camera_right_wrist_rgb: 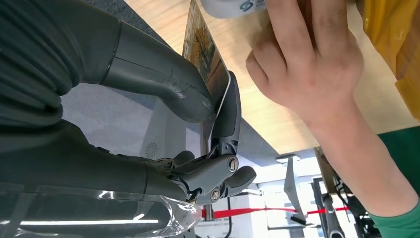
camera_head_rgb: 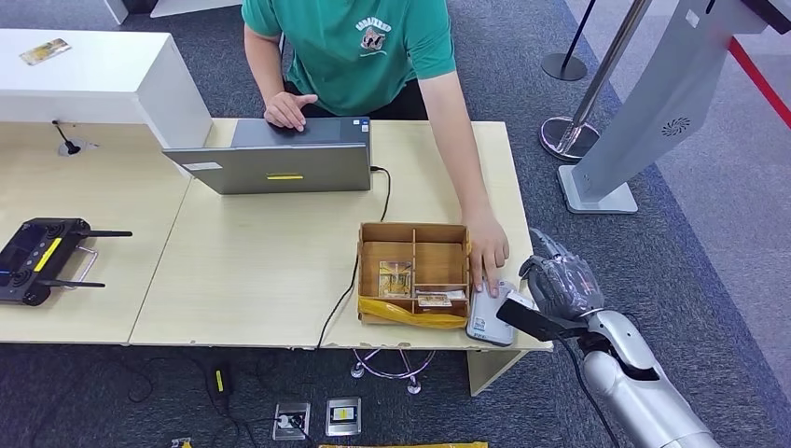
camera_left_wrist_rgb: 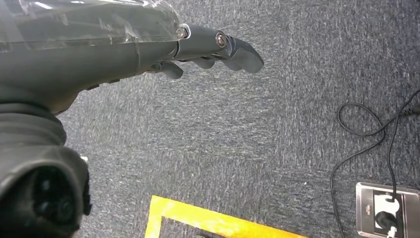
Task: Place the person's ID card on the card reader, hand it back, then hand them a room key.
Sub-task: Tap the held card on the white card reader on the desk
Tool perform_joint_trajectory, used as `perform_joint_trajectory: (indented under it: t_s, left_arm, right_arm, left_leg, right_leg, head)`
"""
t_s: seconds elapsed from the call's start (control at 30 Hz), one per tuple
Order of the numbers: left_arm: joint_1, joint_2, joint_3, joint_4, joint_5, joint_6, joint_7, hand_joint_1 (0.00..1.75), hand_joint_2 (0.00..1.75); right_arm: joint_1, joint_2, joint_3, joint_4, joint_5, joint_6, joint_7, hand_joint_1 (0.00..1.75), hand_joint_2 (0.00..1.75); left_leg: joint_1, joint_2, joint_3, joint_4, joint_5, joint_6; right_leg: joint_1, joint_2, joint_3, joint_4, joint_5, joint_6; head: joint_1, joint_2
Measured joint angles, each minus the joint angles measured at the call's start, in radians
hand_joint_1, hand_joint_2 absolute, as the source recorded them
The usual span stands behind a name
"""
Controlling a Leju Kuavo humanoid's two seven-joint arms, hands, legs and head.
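While the ID card (camera_right_wrist_rgb: 207, 59), thin with a yellowish printed picture on its face, stands edge-on just beside the card reader (camera_head_rgb: 489, 317) at the table's (camera_head_rgb: 252, 271) corner, the right hand (camera_head_rgb: 560, 280) pinches it between thumb and finger, and the left hand (camera_left_wrist_rgb: 148, 44) hangs over carpet, fingers loosely curled, holding nothing.

My right arm (camera_head_rgb: 634, 383) reached up from the near right, its hand (camera_head_rgb: 560, 280) raised at the right end of the worktop, thumb and a finger pinching a card (camera_right_wrist_rgb: 208, 64) on edge. My left hand (camera_left_wrist_rgb: 148, 44) hung low over the floor, fingers loosely curled, holding nothing.
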Motion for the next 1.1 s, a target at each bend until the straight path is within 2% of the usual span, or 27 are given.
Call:
perform_joint_trajectory:
  t_s: [0.47,1.1]
  left_arm:
    - [-0.001,0.002,0.0,0.0,0.0,-0.013,0.0,0.0,0.0]
    - [-0.002,0.003,0.0,0.0,-0.001,-0.019,-0.001,0.0,0.0]
  right_arm:
    - [0.046,-0.037,-0.001,-0.033,-0.031,0.004,0.018,1.75,1.75]
    - [0.052,-0.042,-0.003,-0.035,-0.035,-0.015,0.01,1.75,1.75]
  left_leg:
    - [0.0,0.0,0.0,0.0,0.0,0.0]
    - [0.0,0.0,0.0,0.0,0.0,0.0]
  right_leg:
    - [0.0,0.0,0.0,0.0,0.0,0.0]
    - [0.0,0.0,0.0,0.0,0.0,0.0]
  head:
    - [0.0,0.0]
    - [0.0,0.0]
